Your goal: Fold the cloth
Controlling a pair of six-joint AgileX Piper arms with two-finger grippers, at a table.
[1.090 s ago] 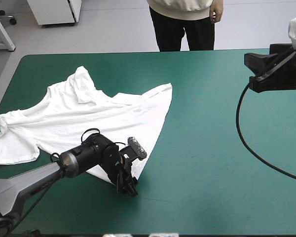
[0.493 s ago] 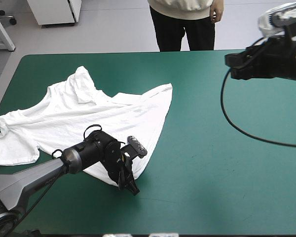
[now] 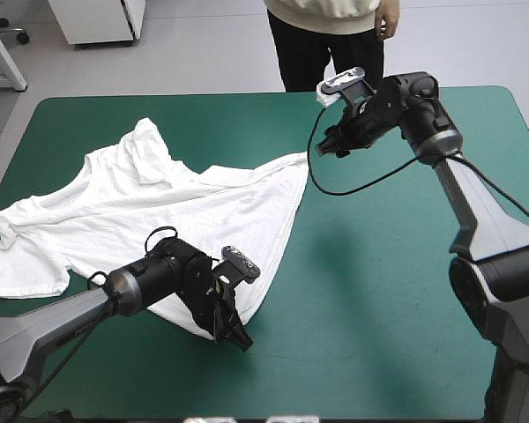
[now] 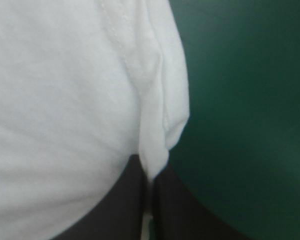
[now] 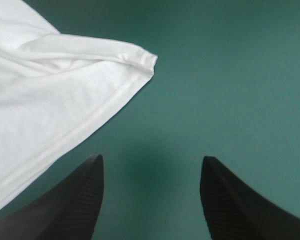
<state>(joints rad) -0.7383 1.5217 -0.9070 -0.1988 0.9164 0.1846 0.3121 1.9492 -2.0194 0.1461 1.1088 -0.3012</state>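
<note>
White short-sleeved T-shirt [image 3: 141,220] on teal-green table [image 3: 379,264]: left hand [image 3: 235,335] pinches its near corner, right hand [image 5: 150,165] spread beside another. Shallow pinch may slip on lifting.

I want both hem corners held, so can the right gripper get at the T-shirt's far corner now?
Probably yes: the right gripper is open, the T-shirt corner just ahead of it, only teal-green cover between.

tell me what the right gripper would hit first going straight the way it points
Probably the bare teal-green cover, which lies between the open fingers of the right gripper. A hem corner of the T-shirt sits off to one side, so one finger might clip it. Depth is unclear.
</note>
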